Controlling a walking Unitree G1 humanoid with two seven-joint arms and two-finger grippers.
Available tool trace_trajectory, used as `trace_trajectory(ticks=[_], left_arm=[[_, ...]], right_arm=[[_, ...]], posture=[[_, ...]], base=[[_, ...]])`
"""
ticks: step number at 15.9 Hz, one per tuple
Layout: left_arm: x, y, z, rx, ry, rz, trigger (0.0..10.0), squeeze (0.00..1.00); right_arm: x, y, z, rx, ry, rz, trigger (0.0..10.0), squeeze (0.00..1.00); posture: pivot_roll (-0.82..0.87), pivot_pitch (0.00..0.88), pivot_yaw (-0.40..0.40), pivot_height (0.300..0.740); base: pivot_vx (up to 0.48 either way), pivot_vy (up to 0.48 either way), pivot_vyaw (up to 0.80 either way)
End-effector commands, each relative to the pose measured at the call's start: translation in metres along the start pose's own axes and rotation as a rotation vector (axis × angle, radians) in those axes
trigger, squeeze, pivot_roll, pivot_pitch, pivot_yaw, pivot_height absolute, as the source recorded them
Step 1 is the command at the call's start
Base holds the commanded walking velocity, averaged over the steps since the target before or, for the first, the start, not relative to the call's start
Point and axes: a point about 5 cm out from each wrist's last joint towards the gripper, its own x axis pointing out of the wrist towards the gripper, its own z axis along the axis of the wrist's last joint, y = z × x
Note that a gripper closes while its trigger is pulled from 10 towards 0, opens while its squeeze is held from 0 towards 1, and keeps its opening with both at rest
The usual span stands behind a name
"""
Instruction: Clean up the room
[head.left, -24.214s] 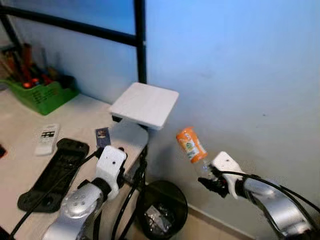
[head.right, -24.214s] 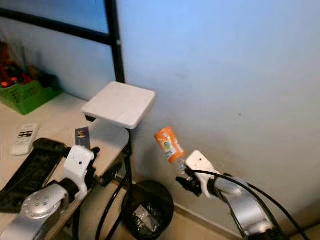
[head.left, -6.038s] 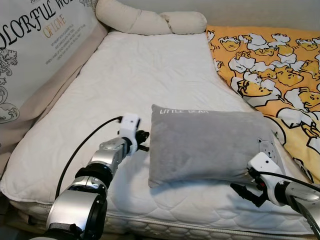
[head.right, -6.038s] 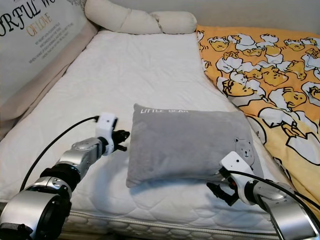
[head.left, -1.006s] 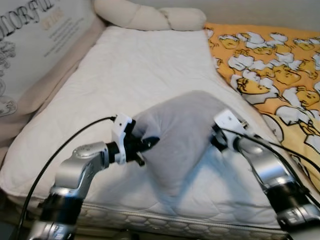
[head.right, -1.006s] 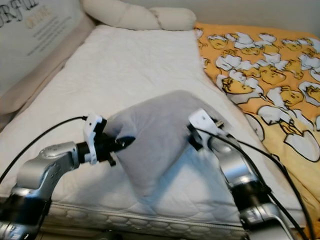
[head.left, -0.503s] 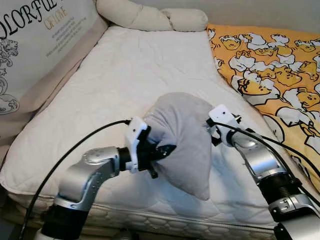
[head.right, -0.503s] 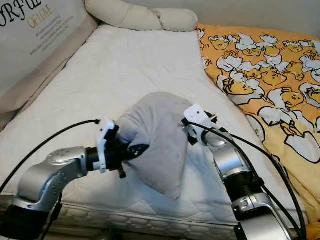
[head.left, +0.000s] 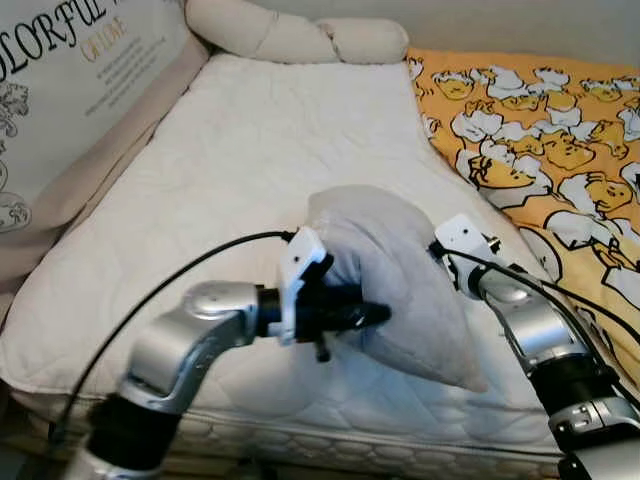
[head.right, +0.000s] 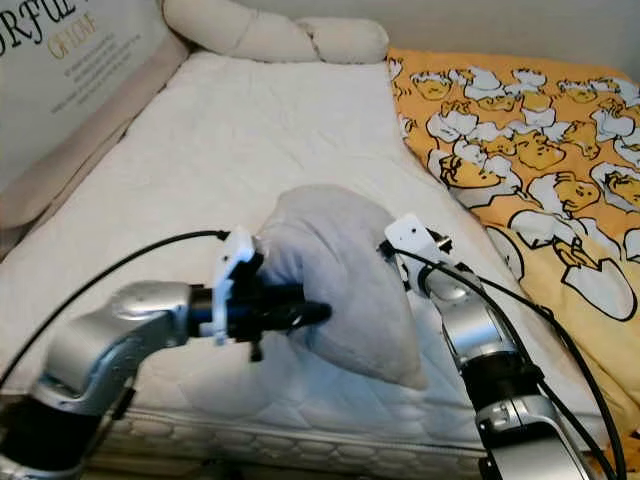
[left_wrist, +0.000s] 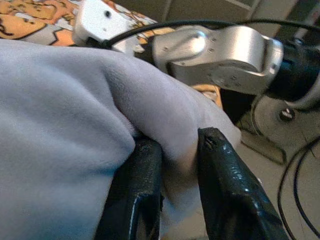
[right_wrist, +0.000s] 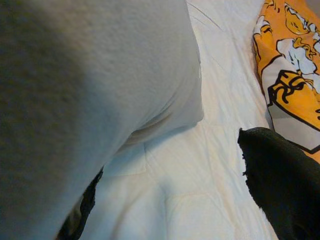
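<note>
Printed cushion (head.left: 60, 90): at the far left I see it leaning along the bed's left side, pale with dark lettering.
Bolster (head.left: 290, 35): cream, knotted, lying across the head of the bed.
Mattress (head.left: 250, 150): white and quilted; it carries everything I describe here.
Left hand (head.left: 372, 316): I see it reaching in from the left over the near part of the mattress. In the left wrist view its two black fingers (left_wrist: 135, 195) are nearly together with a fold of grey fabric pinched between them, so I read it as clamped on the pillow.
Grey pillow (head.left: 385, 250): bunched into a hump between my two arms, raised off the mattress at the left hand's grip, its lower corner drooping toward the near edge of the bed.
Right hand (head.left: 436, 252): pressed against the pillow's right flank, its tips hidden behind the fabric in the head views. In the right wrist view one black finger (right_wrist: 280, 175) stands clear of the pillow over the white mattress and the other is a dark edge under the fabric. I cannot tell whether it has hold of the pillow.
Yellow blanket (head.left: 540, 130): orange-yellow with a cartoon duck print, covering the right side of the bed, beside the right arm.
</note>
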Motion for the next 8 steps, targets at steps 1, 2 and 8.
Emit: trace_trajectory(ticks=[1, 2, 8], left_arm=[[-0.002, -0.006, 0.004, 0.027, -0.003, -0.044, 10.0, 1.00], [-0.008, -0.006, 0.004, 0.036, 0.017, -0.046, 10.0, 1.00], [-0.071, -0.007, -0.018, 0.036, 0.219, -0.016, 10.0, 1.00]], right_arm=[[-0.002, -0.001, 0.007, 0.003, -0.043, 0.010, 10.0, 0.00], [-0.003, -0.002, 0.005, 0.005, -0.040, 0.008, 10.0, 0.00], [-0.009, -0.010, -0.009, 0.027, -0.010, -0.020, 10.0, 0.00]], posture=[[-0.07, 0.000, -0.003, 0.740], [-0.07, 0.000, -0.003, 0.740], [-0.07, 0.000, 0.007, 0.740]], base=[[0.000, 0.000, 0.00], [0.000, 0.000, 0.00], [0.000, 0.000, 0.00]])
